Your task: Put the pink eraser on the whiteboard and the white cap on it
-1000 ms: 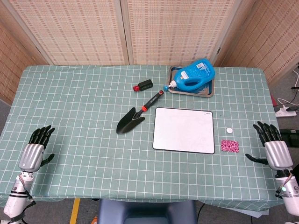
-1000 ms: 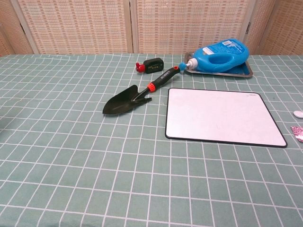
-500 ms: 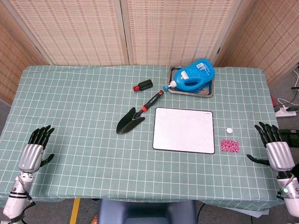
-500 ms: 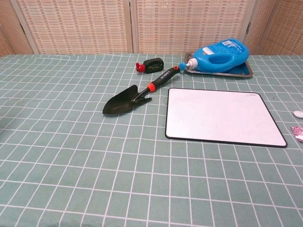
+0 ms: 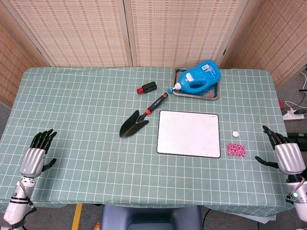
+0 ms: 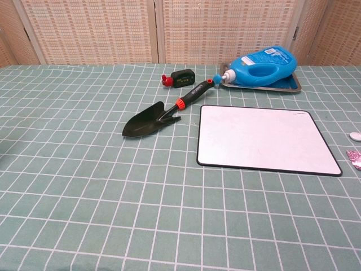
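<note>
Left hand (image 5: 36, 152) at the near left edge of the table (image 5: 86, 110), fingers spread, holding nothing. Right hand (image 5: 284, 152) at the near right edge, fingers also apart, empty, near the pink eraser (image 5: 235, 149) but not touching it. Pink eraser flat on the cloth, just to the right of the whiteboard (image 5: 189, 133). White cap (image 5: 235, 133) close behind the eraser, apart from it. Nothing on the whiteboard. Black trowel (image 5: 138, 120) to the left of the board.
</note>
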Robot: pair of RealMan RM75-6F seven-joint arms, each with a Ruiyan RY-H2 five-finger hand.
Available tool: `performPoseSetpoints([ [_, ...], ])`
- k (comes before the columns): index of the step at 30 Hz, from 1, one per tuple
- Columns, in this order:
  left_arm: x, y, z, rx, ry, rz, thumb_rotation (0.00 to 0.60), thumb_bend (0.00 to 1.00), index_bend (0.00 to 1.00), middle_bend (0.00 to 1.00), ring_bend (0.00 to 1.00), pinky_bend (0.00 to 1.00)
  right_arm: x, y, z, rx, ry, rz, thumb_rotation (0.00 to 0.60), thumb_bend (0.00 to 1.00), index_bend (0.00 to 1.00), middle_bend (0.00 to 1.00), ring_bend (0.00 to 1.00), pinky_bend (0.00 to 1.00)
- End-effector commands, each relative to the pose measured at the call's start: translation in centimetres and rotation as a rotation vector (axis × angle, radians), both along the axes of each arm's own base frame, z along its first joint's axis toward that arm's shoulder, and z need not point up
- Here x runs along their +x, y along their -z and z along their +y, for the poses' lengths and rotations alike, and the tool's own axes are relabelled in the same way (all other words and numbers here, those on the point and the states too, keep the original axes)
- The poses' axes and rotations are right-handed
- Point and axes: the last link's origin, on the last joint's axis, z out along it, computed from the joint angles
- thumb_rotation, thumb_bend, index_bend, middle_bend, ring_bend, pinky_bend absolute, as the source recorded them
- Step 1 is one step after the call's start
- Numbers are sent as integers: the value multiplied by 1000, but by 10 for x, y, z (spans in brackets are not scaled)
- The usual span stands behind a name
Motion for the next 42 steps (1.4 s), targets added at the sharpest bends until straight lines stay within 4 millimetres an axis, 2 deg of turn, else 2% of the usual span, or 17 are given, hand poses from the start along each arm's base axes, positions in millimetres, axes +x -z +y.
performPoseSetpoints([
  [1, 0, 0, 0, -2, 0, 0, 600, 191, 0, 0, 0, 0, 9, -8, -7, 38, 46, 129, 499, 0, 44, 827, 920, 1000],
  [4, 0, 1, 0, -8, -1, -4, 600, 191, 0, 0, 0, 0, 14, -8, -8, 80, 100, 189, 512, 0, 142, 932, 995, 1000],
  [6, 0, 2, 0, -12, -2, -6, 600, 191, 0, 0, 0, 0, 14, -7, -8, 117, 154, 240, 511, 0, 168, 954, 1000, 1000],
  [13, 4, 5, 1, -30, 9, -18, 600, 190, 0, 0, 0, 0, 14, 6, -16, 235, 308, 398, 511, 0, 272, 960, 1000, 1000],
  [21, 8, 7, 3, -43, 21, -35, 600, 191, 0, 0, 0, 0, 16, 27, -37, 275, 356, 392, 514, 25, 428, 960, 985, 1000],
  [28, 7, 5, 3, -41, 19, -48, 600, 191, 0, 0, 0, 0, 13, 45, -50, 290, 370, 330, 511, 40, 410, 960, 982, 1000],
  [35, 7, 5, 4, -43, 20, -53, 600, 191, 0, 0, 0, 0, 13, 61, -55, 315, 347, 308, 510, 46, 358, 960, 974, 1000],
  [42, 6, 4, 4, -41, 15, -55, 600, 191, 0, 0, 0, 0, 18, 71, -60, 332, 309, 280, 509, 50, 375, 960, 973, 1000],
])
